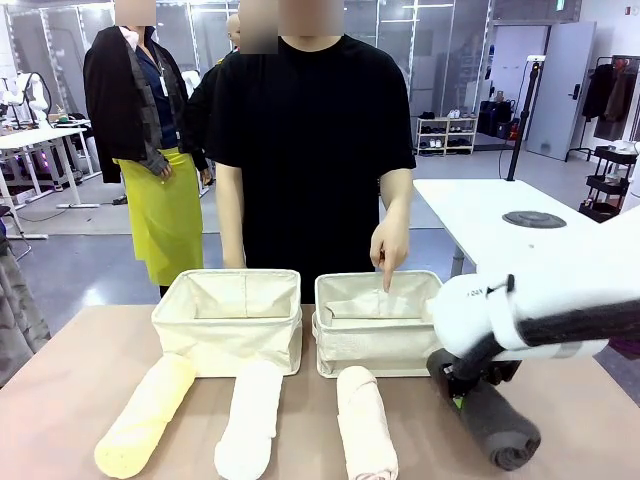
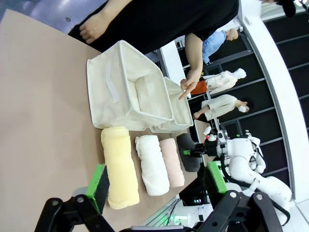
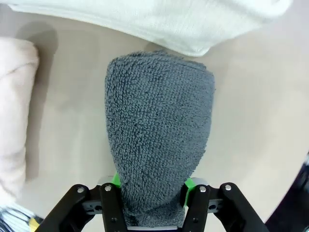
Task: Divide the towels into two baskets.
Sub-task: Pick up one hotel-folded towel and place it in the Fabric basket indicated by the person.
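Observation:
Four rolled towels are in a row at the near half of the table: yellow (image 1: 145, 415), white (image 1: 250, 420), pinkish-beige (image 1: 365, 425) and dark grey (image 1: 497, 422). Behind them stand two cream baskets, left (image 1: 228, 335) and right (image 1: 375, 345). My right gripper (image 1: 460, 393) is shut around the middle of the dark grey towel (image 3: 159, 125), which is just lifted off the table. In its wrist view the green pads (image 3: 189, 182) press the roll's sides. My left gripper (image 2: 157, 181) hangs open above the table, looking down on the yellow towel (image 2: 118, 166) and white towel (image 2: 152, 164).
A person in black stands at the far edge, one hand (image 1: 388, 245) pointing a finger down into the right basket. The other hand (image 2: 94, 26) hangs beside the left basket (image 2: 128, 89). The wood-coloured table (image 1: 60, 390) has bare room at both ends.

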Robot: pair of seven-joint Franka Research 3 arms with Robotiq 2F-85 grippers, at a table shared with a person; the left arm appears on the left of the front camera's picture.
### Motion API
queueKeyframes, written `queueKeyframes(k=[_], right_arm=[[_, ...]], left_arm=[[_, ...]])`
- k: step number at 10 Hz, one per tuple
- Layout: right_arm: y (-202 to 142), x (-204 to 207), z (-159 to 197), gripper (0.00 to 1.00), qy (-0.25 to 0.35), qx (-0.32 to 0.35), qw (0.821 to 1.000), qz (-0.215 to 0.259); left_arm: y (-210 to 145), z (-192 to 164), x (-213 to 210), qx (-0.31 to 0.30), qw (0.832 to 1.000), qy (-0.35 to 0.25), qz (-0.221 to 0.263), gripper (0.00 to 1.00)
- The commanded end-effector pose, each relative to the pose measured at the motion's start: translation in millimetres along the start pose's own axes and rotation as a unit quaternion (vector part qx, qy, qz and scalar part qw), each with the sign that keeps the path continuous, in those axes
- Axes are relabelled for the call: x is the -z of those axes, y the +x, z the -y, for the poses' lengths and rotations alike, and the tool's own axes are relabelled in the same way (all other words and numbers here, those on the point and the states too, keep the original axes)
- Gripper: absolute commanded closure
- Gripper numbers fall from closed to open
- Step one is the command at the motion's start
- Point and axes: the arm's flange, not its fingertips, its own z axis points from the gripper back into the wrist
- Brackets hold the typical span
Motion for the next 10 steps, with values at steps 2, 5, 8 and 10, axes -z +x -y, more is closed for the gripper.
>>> queueKeyframes(k=[2,5,8,10], right_arm=[[1,-74,-4,0.59,0.005,-0.135,0.99,-0.033],[44,-125,-9,0.59,-0.027,-0.29,0.957,0.017],[109,-155,-17,0.59,-0.056,-0.441,0.894,0.045],[153,-143,-34,0.59,-0.061,-0.541,0.838,0.048]], left_arm=[[2,1,-3,0.002,1.0,-0.011,0.006,0.0],[2,1,-3,0.002,1.0,-0.011,0.006,0.0],[2,1,-3,0.002,1.0,-0.011,0.006,0.0],[2,1,-3,0.002,1.0,-0.011,0.006,0.0]])
